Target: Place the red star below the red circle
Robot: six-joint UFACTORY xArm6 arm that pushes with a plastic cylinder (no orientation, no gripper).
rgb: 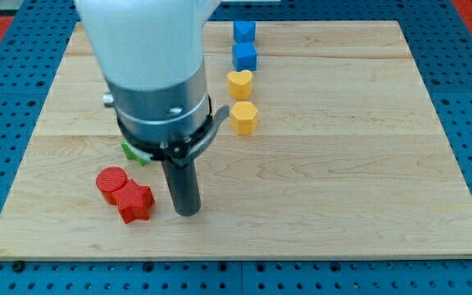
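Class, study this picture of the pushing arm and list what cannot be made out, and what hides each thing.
- Green block: mostly hidden behind the arm; its shape cannot be told.
- Board behind the arm at the view's top left: covered, so anything there is unseen.
- Arm: cut off by the view's top edge.
- My tip, right of the red star: shows, and is not touching the star.

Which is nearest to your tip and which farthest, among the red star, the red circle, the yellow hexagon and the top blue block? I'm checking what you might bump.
From my tip:
1. Red star, just to the view's left of it.
2. Red circle, further left, touching the star.
3. Yellow hexagon, up and to the right.
4. Top blue block, near the board's top edge.
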